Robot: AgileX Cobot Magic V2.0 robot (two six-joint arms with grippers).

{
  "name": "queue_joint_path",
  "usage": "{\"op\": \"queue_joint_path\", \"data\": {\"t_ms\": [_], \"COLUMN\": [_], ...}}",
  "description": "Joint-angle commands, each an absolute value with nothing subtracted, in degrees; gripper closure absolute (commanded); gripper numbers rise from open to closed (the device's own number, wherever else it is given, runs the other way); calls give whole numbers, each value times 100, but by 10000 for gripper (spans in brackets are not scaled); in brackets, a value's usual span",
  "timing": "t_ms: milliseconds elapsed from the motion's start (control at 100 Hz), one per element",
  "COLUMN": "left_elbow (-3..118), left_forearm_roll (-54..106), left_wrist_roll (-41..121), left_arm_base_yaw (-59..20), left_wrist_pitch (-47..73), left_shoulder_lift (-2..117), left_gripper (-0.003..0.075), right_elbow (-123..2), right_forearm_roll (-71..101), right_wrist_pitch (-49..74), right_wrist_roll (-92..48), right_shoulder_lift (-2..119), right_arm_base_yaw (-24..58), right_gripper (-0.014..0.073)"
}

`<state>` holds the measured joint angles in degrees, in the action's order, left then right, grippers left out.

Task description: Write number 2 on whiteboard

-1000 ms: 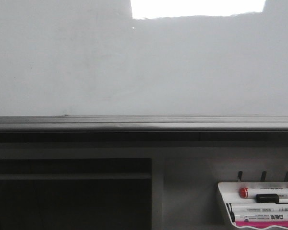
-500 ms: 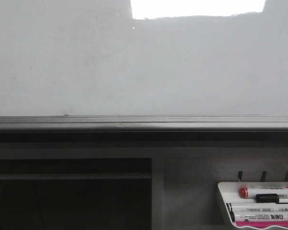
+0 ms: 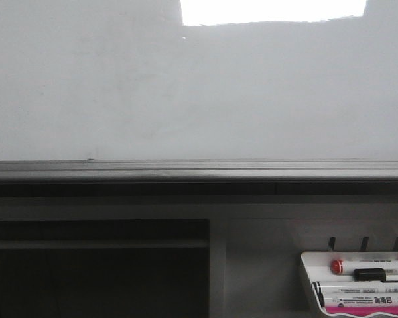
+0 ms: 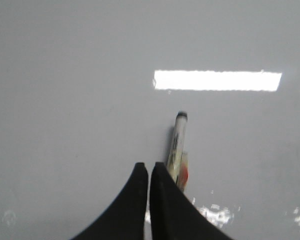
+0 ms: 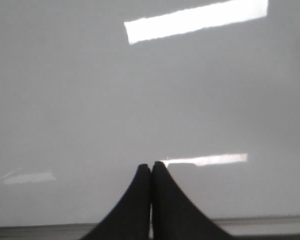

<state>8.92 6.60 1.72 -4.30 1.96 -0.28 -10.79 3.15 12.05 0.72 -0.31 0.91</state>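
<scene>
The whiteboard (image 3: pixel 186 93) fills the upper half of the front view, with its grey metal bottom rail (image 3: pixel 199 169) below it. Its face is blank; no number 2 shows in any view. Neither gripper appears in the front view. My left gripper (image 4: pixel 148 166) is shut with nothing between its fingers, over a glossy grey surface. A white marker with a black cap (image 4: pixel 178 145) lies just beyond and beside one finger, partly hidden by it. My right gripper (image 5: pixel 151 165) is shut and empty, facing the whiteboard (image 5: pixel 140 100) just above its rail (image 5: pixel 270 222).
A small white marker tray (image 3: pixel 309 281) hangs at the lower right under the rail, holding a red-capped marker (image 3: pixel 337 266), a black-capped one (image 3: pixel 370 273) and others. A dark recess (image 3: pixel 96 271) lies at the lower left. Ceiling light glares on the board (image 3: pixel 272 10).
</scene>
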Motion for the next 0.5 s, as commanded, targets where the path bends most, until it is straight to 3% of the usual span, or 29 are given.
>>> {"op": "queue_joint_path", "data": {"t_ms": [0,330,490], "left_elbow": [1632,3441,3530], "left_forearm_roll": [752,321,360], "left_wrist_roll": [142,178,178], "left_arm_base_yaw": [-437,-437,-437], "left_wrist_pitch": [119,2274,2394], "left_shoulder_lift": [122,1574,2034], "left_gripper": [740,740,740], "right_elbow": [-1826,-3669,-3818], "right_forearm_roll": [47,89,269], "right_wrist_pitch": [1506,3361,3361], "right_wrist_roll": [-131,-323,-323], "right_shoulder_lift": [284,2026,2551], "right_arm_base_yaw": [68,68,68], "right_gripper": [668,668,668]}}
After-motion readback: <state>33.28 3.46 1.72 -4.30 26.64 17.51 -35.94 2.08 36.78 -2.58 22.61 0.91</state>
